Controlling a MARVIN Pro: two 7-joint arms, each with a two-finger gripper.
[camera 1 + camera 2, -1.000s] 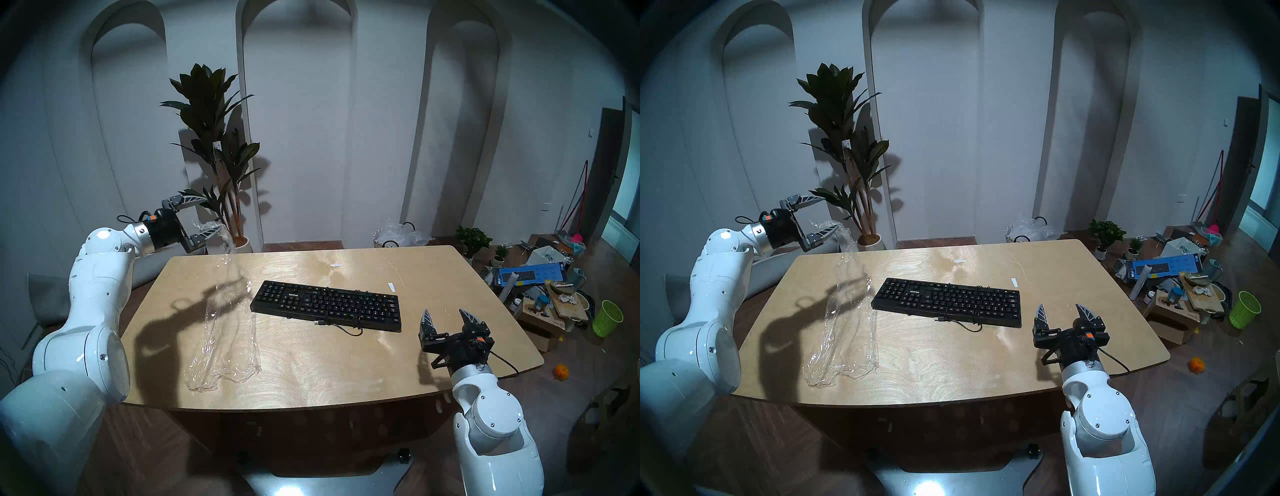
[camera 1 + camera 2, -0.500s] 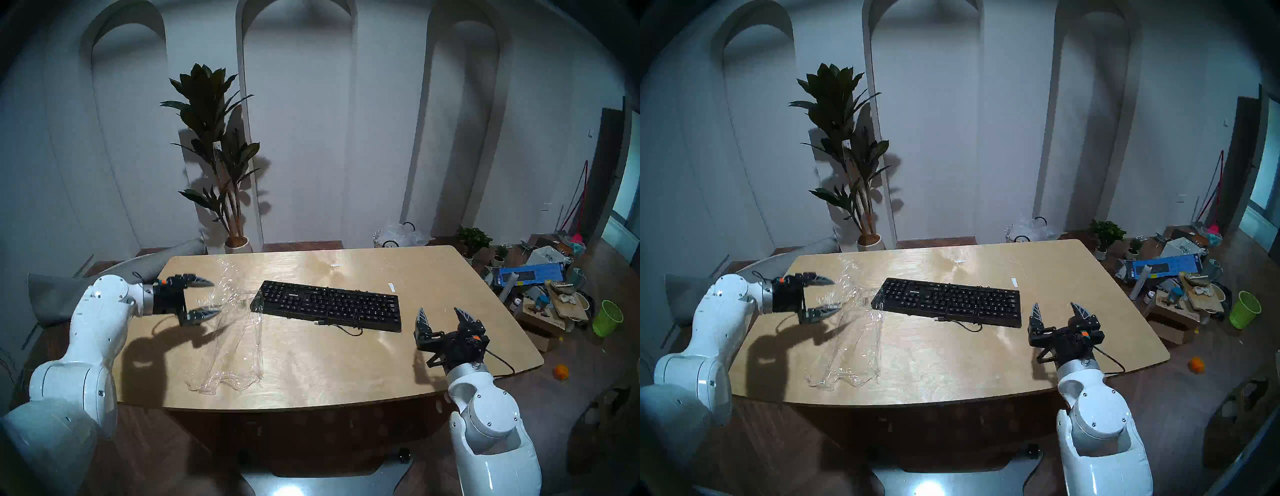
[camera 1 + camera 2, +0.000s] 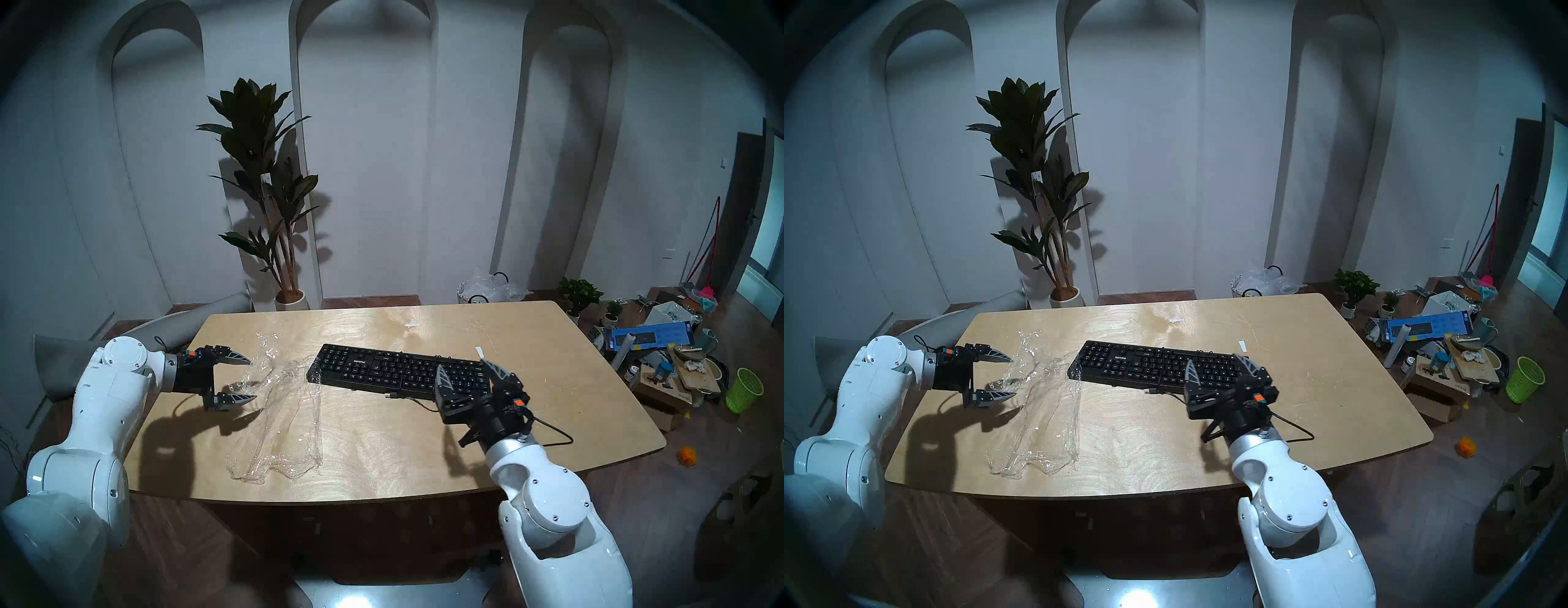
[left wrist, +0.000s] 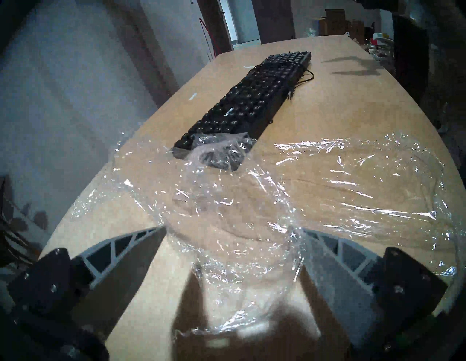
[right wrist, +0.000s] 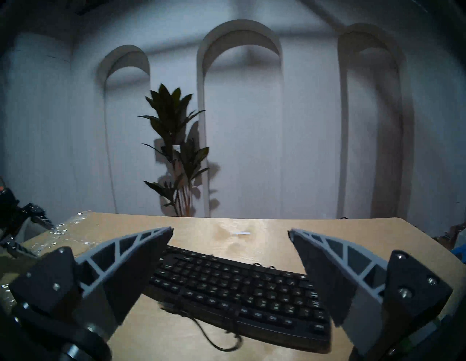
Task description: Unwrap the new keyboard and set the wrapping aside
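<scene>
Wooden table (image 3: 551, 382): keyboard (image 3: 399, 371), wrapping (image 3: 280, 420) alongside.

The left arm reaches in from the left, its forearm nearly level and its wrist pointing toward the middle. The left claw (image 3: 250, 380) is turned so one finger sits above the other, jaws spread wide, with nothing clamped between them. The right arm rises from the lower right, elbow bent, forearm angled up and inward. The right claw (image 3: 464, 368) points away from the robot's body with its two fingers apart, tips raised and holding nothing.
</scene>
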